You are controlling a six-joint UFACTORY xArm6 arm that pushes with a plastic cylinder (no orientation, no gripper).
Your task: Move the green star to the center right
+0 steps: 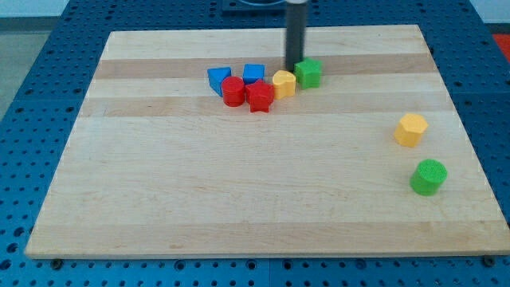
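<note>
None of the job looks done yet: the green star-shaped block (308,72) sits near the wooden surface's (239,199) top middle, my tip (296,65) touching its left side, no pincer here.

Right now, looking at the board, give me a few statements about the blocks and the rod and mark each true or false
1. My tip sits at the green star, on its left edge in the view. True.
2. The green star lies alone at the board's bottom left. False: it is at the right end of the top cluster, beside a yellow block.
3. A green cylinder lies below the yellow hexagonal block on the view's right. True.
4. The cluster holds three red blocks. False: two red, two blue.
</note>
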